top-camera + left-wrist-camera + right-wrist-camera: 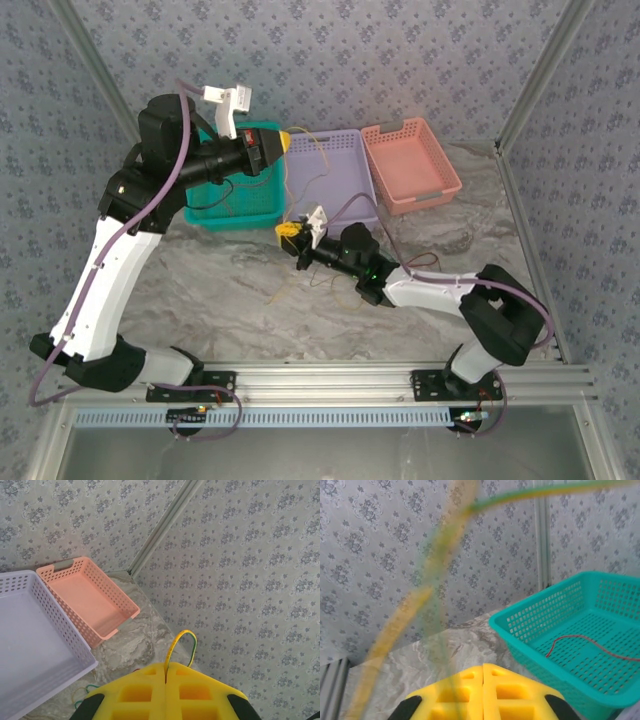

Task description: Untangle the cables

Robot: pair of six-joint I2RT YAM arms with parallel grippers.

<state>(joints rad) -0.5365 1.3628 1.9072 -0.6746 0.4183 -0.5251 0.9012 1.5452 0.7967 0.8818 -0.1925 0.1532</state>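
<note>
Viewing from above, the left gripper [287, 141] was raised over the far edge where the teal basket [240, 216] met the purple basket [340, 178], with the pink basket [410, 160] beside them at the right. The right gripper [288, 232] hung well above the table, just beside the near rim of the purple basket. A few thin loose strands [284, 292] lay on the marbled table [200, 300] in front of it.

In the left wrist view, the left gripper [165, 668] had its yellow fingers pressed together, clamped on the yellow-green cable [173, 646], which rose from the seam between them as a short arch. The purple basket [30, 645] and the pink basket [90, 600] lay beyond it.

In the right wrist view, the right gripper [483, 669] likewise had its fingers together. The yellow-green cable [427, 592] crossed close to the lens, blurred, from upper right to lower left; whether a strand was pinched between these fingers could not be told. The teal basket [535, 625] stood to the right, with a red cable [575, 636] lying on its floor.
</note>
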